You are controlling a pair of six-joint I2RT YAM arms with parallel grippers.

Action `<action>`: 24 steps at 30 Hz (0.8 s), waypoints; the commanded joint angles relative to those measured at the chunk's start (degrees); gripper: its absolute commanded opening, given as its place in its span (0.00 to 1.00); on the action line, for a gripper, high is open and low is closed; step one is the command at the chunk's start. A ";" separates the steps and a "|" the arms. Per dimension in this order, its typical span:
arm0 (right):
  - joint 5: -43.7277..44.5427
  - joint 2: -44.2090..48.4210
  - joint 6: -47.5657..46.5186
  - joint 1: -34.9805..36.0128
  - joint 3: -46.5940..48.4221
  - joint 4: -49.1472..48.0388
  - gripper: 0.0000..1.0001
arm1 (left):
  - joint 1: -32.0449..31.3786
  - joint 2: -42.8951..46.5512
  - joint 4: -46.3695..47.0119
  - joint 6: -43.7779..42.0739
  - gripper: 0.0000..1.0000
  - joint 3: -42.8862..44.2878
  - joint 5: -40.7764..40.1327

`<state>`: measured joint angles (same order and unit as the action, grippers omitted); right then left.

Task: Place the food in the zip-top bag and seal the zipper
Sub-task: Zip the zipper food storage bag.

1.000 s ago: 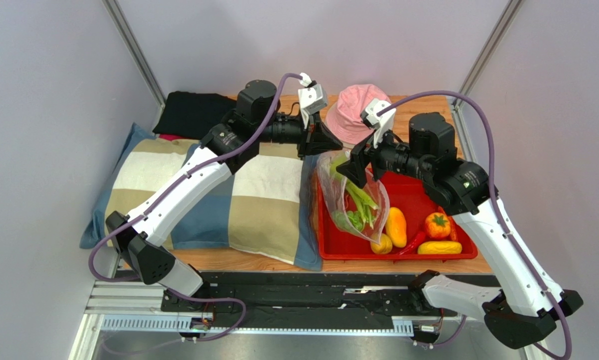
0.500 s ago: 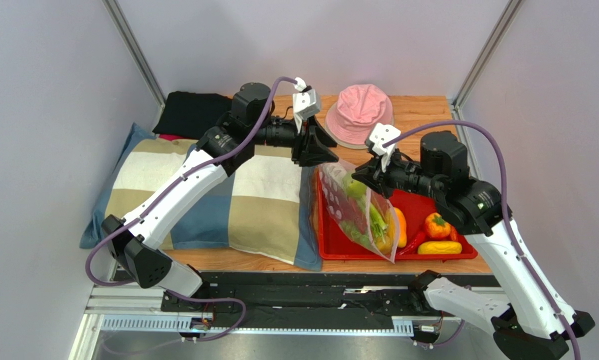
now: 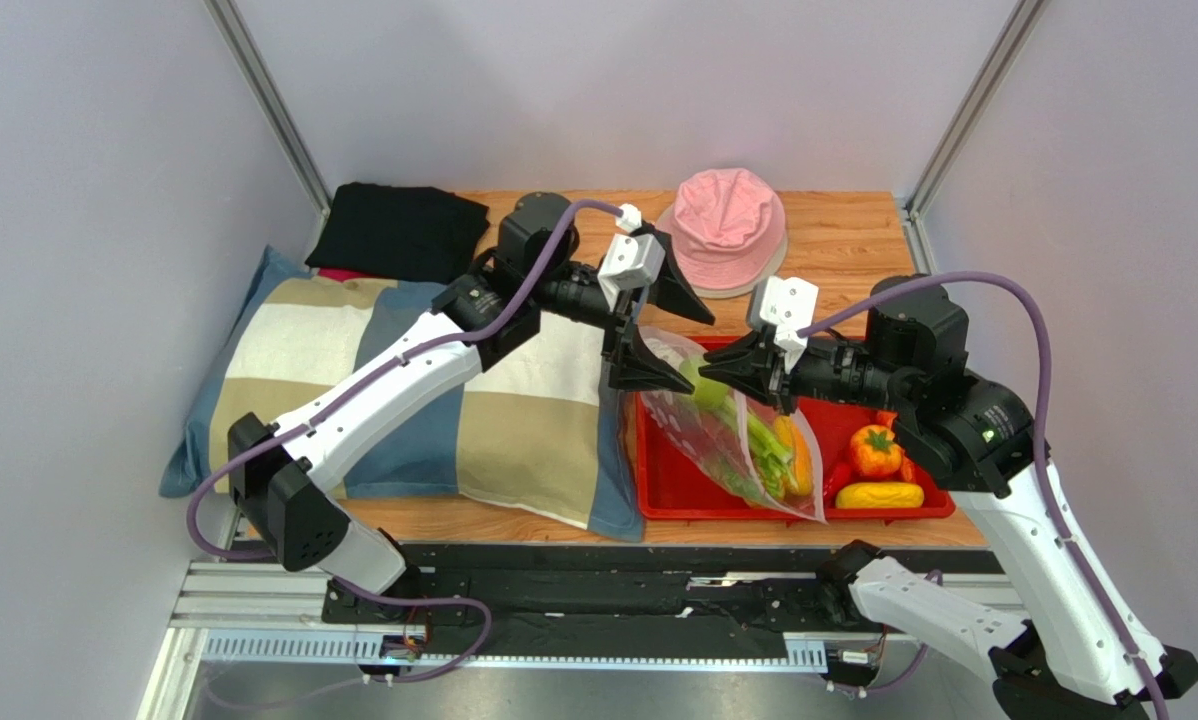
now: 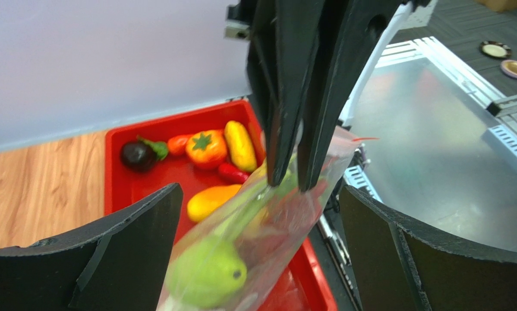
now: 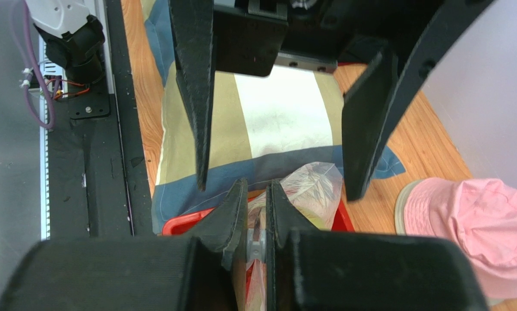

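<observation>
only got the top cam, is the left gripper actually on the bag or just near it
Observer: Just near it. The left wrist view shows the left gripper open, one finger out to each side of the zip-top bag.
Operator: so what's holding it up
Observer: The right gripper. Both wrist views show its fingers shut on the bag's top edge.
Operator: what's inside, i just see green
Observer: A green apple sits high in the bag, with pale green stalks running down from it.
</observation>
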<state>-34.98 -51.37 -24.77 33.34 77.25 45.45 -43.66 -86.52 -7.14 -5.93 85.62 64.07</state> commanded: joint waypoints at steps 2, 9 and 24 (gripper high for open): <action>-4.57 0.75 -3.70 0.32 3.69 -4.32 0.00 | -3.80 -1.54 9.69 4.52 0.95 0.51 3.16; -5.01 1.19 -3.09 0.32 3.70 -6.51 0.00 | -4.06 -3.74 11.08 8.04 0.46 -0.45 1.49; 2.37 4.97 6.05 0.32 -0.17 -18.81 0.00 | -3.19 0.30 20.31 14.98 0.00 -5.38 -4.22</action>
<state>-33.43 -49.10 -22.68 33.04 76.42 40.01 -47.83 -88.55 7.40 5.21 82.21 63.83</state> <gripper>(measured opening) 0.165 0.229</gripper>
